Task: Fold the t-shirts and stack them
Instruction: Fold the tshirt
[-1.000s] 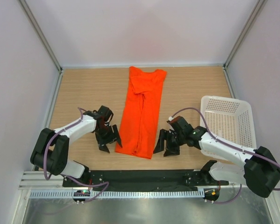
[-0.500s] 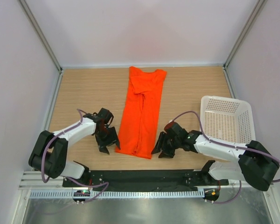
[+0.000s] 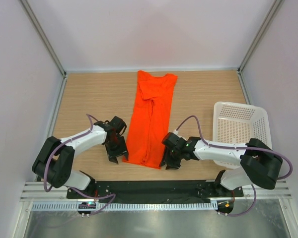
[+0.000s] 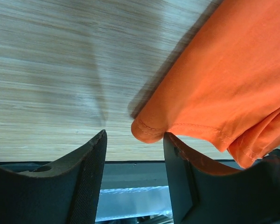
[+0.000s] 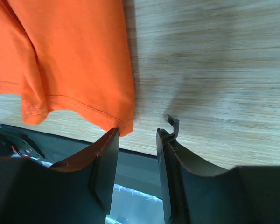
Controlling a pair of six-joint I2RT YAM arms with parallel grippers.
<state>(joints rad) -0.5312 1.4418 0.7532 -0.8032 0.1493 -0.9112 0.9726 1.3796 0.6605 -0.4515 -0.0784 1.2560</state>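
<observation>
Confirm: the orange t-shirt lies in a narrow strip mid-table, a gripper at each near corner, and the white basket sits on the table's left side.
One error: the white basket sits on the table's right side, as the top external view shows. The orange t-shirt does lie in a narrow strip mid-table, with the left gripper and right gripper at its near corners.

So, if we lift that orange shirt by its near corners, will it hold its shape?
Probably not: the t-shirt lies in soft wrinkled folds, so it likely sags between grips. Its thin hem looks light. Stacked layers at the corner may separate.
</observation>
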